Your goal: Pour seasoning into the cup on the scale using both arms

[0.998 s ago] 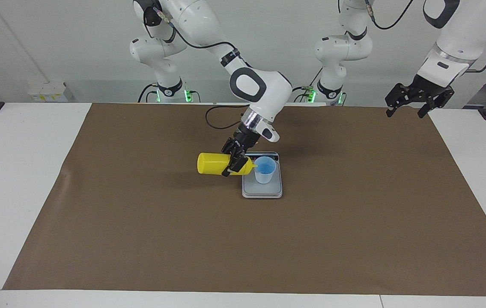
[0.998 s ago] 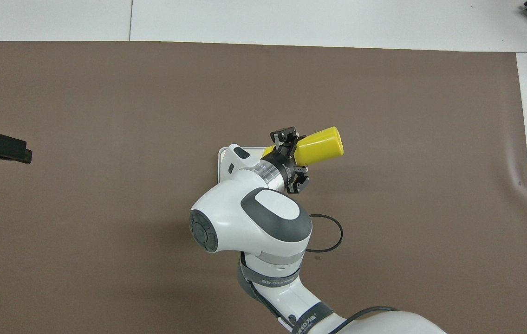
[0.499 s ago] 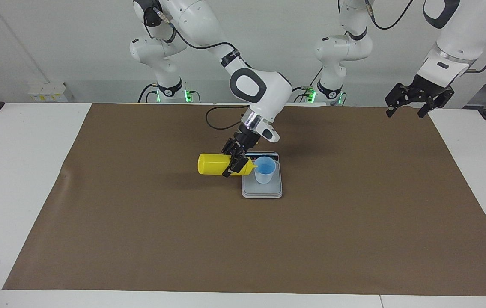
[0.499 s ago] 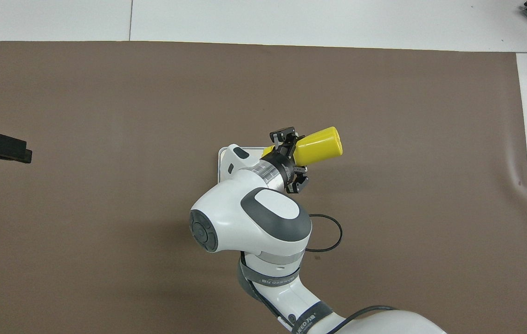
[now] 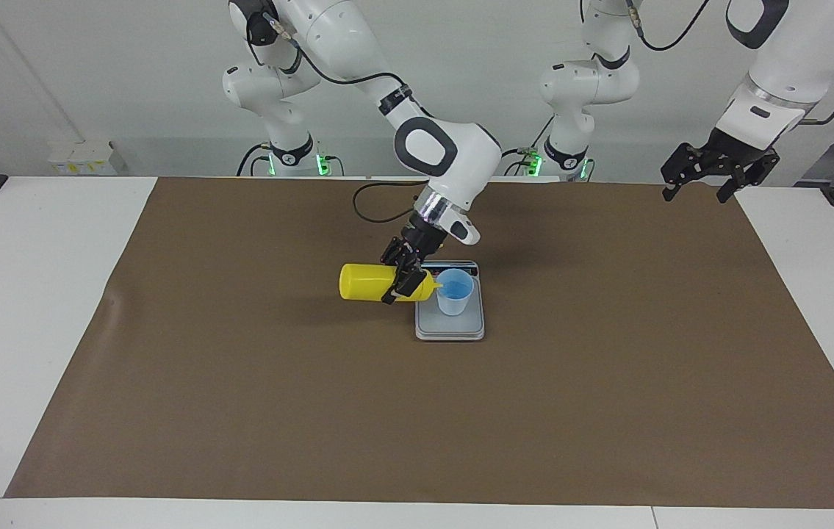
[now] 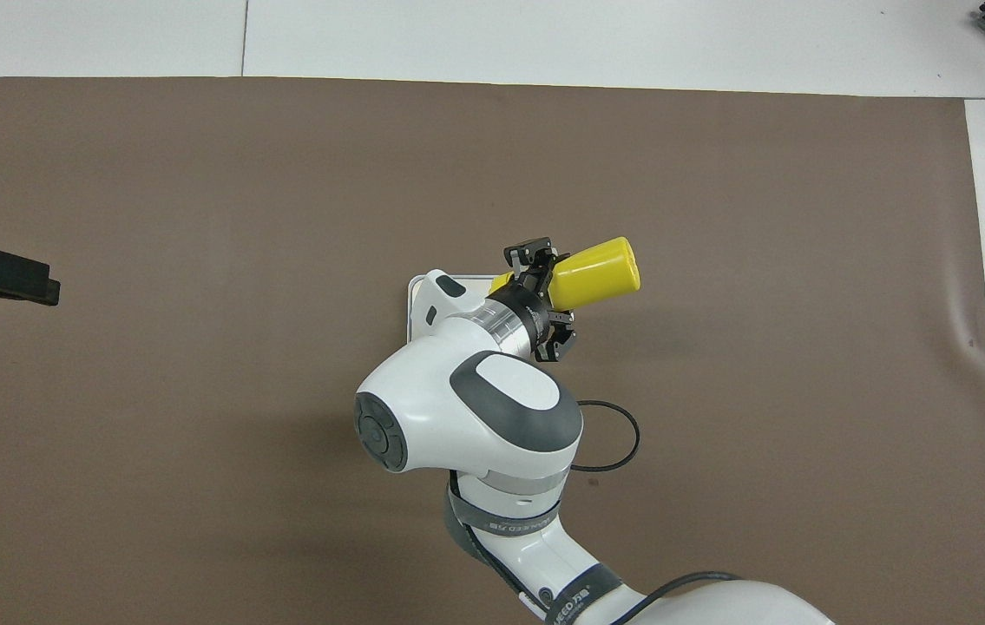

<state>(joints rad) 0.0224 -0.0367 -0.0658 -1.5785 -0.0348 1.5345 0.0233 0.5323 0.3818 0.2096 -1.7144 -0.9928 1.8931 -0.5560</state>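
- As I watched from my remote station, the right arm's black two-finger gripper [image 5: 403,278] was clamped tight around the neck end of the bright yellow plastic squeeze bottle [image 5: 367,282], just short of its cone nozzle.
- The yellow bottle lay almost horizontal in the air, its flat base pointing toward the right arm's end of the table and its nozzle reaching the rim of the small pale blue tapered plastic cup [image 5: 454,291].
- I could not tell whether anything was leaving the nozzle.
- The blue cup stood upright on the grey weighing plate of the flat rectangular silver-grey kitchen scale [image 5: 450,328], near the middle of the plate.
- The scale rested near the middle of the brown paper sheet [image 5: 608,382] that covered the white table [image 5: 20,308], with its dark display strip at the end nearer to the robots.
- In the overhead view the right arm's white wrist hid the cup and most of the scale [image 6: 412,299]; the yellow bottle [image 6: 596,273] and right gripper [image 6: 544,299] showed beside it.
- The left arm waited, its black two-finger gripper [image 5: 701,189] raised over the sheet at the left arm's end of the table, fingers spread wide and holding nothing.
- A loop of black cable [image 5: 372,206] hung from the right arm above the sheet.
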